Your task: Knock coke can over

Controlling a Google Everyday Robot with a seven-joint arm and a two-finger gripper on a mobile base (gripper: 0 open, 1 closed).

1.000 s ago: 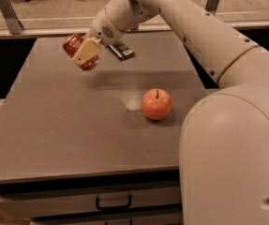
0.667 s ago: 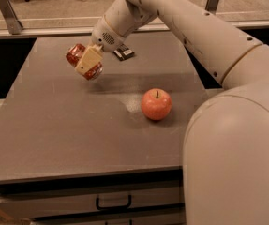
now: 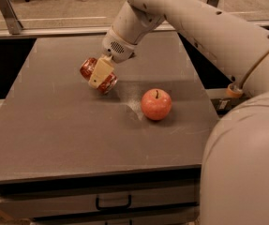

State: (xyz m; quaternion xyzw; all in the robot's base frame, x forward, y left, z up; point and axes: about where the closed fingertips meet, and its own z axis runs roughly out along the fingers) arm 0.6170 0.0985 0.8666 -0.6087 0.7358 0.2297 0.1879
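The coke can [image 3: 108, 83], red-orange with mottled shiny sides, is tilted on its side in the gripper, low over the grey table [image 3: 54, 125] near its middle. My gripper [image 3: 100, 76] is shut on the can, and a cream finger [image 3: 100, 71] lies across the can's side. The arm reaches in from the upper right. The can is just left of and a little behind a red-orange apple [image 3: 156, 104].
The apple stands on the table right of centre. The robot's own white body [image 3: 246, 172] fills the lower right. A drawer with a dark handle [image 3: 113, 203] sits under the table's front edge. The dark packet is hidden behind the arm.
The gripper has carried the tilted can to the right and toward the front of the table, closer to the apple. The apple has not moved.
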